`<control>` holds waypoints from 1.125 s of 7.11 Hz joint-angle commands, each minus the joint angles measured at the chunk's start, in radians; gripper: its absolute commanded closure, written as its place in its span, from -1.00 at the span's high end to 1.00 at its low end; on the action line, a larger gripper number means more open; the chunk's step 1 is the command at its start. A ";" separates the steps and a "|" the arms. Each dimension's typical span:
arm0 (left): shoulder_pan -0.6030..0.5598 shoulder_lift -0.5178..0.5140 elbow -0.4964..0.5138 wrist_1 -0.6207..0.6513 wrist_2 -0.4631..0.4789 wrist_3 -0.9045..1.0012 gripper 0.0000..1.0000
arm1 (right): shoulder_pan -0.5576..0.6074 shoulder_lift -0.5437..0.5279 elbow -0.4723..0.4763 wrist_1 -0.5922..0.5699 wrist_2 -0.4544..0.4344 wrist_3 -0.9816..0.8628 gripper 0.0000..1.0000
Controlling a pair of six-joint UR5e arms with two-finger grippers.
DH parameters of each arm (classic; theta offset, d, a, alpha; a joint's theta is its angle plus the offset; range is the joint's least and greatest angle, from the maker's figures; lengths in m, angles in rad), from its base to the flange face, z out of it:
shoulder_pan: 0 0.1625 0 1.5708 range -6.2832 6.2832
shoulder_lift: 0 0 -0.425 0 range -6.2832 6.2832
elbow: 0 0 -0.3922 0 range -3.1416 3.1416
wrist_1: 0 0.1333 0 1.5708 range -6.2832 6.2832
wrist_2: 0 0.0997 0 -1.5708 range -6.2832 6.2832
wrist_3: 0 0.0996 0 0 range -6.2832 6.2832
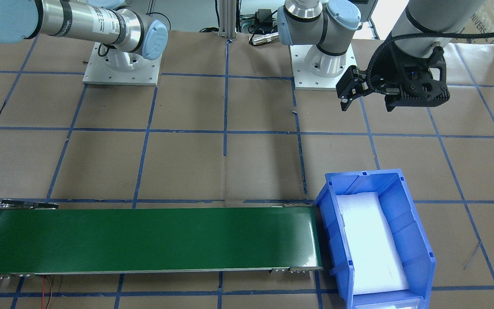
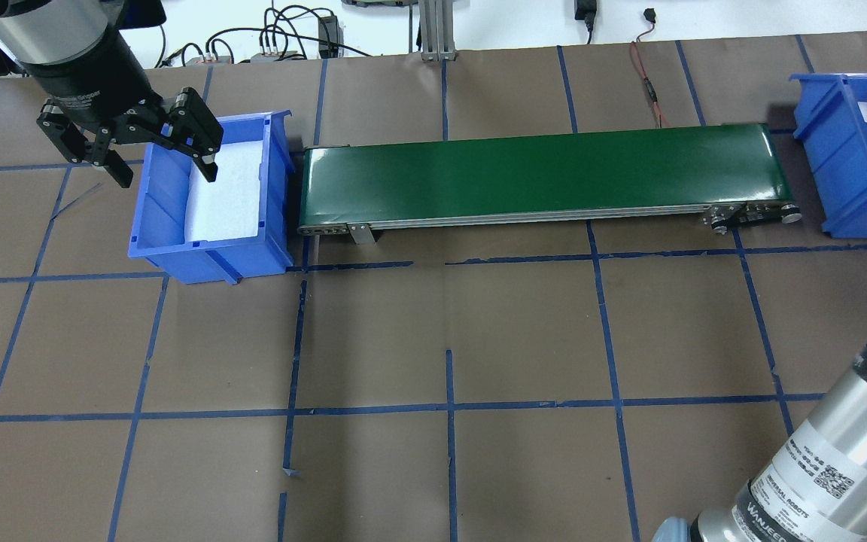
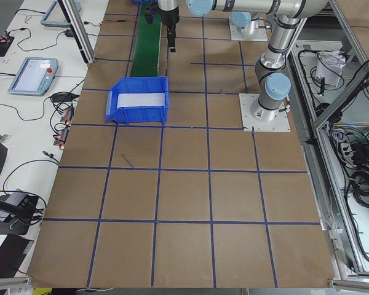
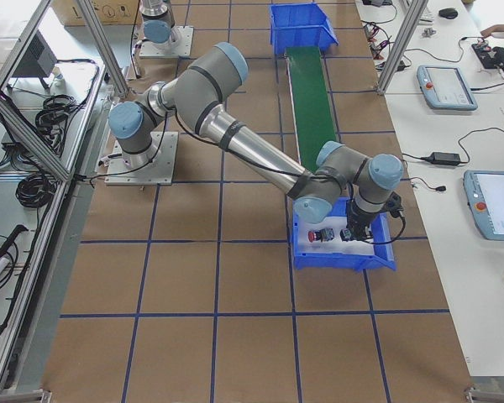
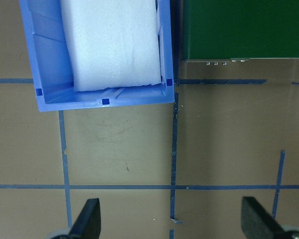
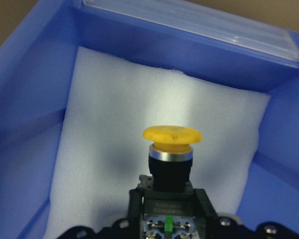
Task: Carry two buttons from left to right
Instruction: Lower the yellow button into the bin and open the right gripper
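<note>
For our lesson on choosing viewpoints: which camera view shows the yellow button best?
The right wrist-mounted view: the yellow button fills the centre, cap, barrel and block clear. Overhead catches only a yellow speck at its right edge; exterior right hides it under the right arm; the others miss it.

A conveyor (image 2: 546,169) runs across the surface (image 2: 448,339) between two bins. The left bin (image 2: 208,252) holds a foam pad (image 2: 226,188). In the right bin (image 2: 825,165), one button (image 4: 319,234) lies beside the right hand (image 4: 353,229), which grips the other button (image 6: 172,144).
</note>
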 commanded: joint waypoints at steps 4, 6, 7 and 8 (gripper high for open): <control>0.000 0.007 -0.003 -0.007 -0.005 -0.020 1.00 | -0.001 0.015 0.004 -0.022 0.011 -0.001 -0.13; 0.000 0.006 0.000 -0.008 -0.002 -0.014 1.00 | -0.001 0.015 0.007 -0.020 0.013 0.000 0.19; -0.001 0.012 0.001 -0.008 -0.002 -0.014 1.00 | -0.001 0.013 0.007 -0.020 0.013 0.000 0.19; 0.000 0.007 0.001 -0.007 -0.002 -0.014 1.00 | -0.001 0.010 0.007 -0.018 0.014 0.000 0.19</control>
